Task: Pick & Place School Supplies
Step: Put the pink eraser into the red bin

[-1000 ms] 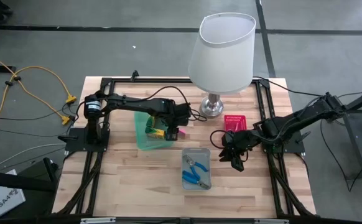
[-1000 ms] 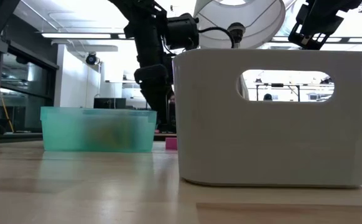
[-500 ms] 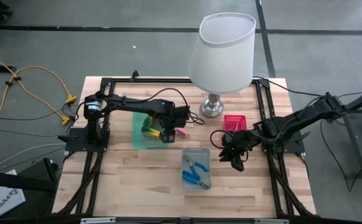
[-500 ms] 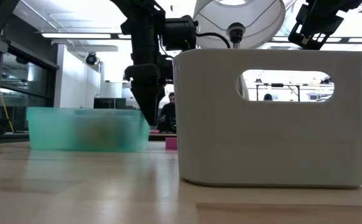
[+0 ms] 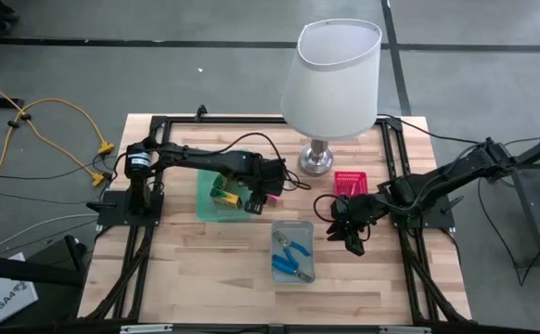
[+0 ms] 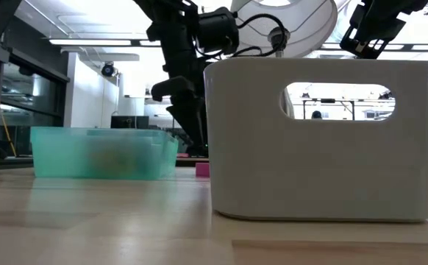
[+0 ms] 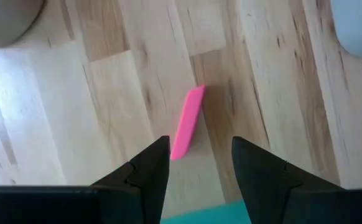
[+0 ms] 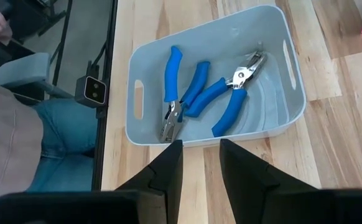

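A flat pink bar [image 7: 188, 123] lies on the bare wood just right of the green tray [image 5: 216, 206], and shows from above too [image 5: 273, 197]. My left gripper [image 7: 199, 147] hangs over the bar's near end, open, pointing steeply down, one finger on each side and nothing between them. Yellow-and-green pieces [image 5: 222, 193] lie in the green tray. Two blue-handled pliers [image 8: 196, 87] lie in the grey tray [image 8: 280, 118]. My right gripper [image 8: 200, 155] hovers right of that tray [image 5: 349, 237], open by a narrow gap and empty.
The lamp [image 5: 330, 74] stands on its metal base [image 5: 315, 160] at the table's far middle. A pink tray [image 5: 351, 182] sits right of the base. In the low view the grey tray [image 6: 324, 140] fills the foreground. A person's leg [image 8: 63, 137] shows beyond the table's edge.
My left gripper has swung a little toward the table's left edge and back, and has rolled about its own pointing line. The green tray has slid slightly toward the left edge. The pink bar has stayed on the wood.
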Motion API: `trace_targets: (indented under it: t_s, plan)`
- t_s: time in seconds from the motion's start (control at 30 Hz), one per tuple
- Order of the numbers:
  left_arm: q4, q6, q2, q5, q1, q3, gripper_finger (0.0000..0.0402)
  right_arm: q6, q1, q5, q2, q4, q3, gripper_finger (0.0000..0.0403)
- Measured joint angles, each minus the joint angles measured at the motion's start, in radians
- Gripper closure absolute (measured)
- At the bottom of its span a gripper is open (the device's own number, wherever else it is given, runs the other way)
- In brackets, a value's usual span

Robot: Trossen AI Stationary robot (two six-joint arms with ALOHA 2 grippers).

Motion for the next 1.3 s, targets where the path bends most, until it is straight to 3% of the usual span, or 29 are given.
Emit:
trace_targets:
  t_s: [0.83,1.3]
  plan:
    - [0.084,0.064,0.076,0.034,0.026,0.001,0.0237,0.026,0.019,0.001,0.0,0.011,0.0,0.0306]
    - [0.041,0.04,0.108,0.031,0.037,-0.001,0.0238,0.03,0.019,0.001,0.0,0.027,0.0,0.0306]
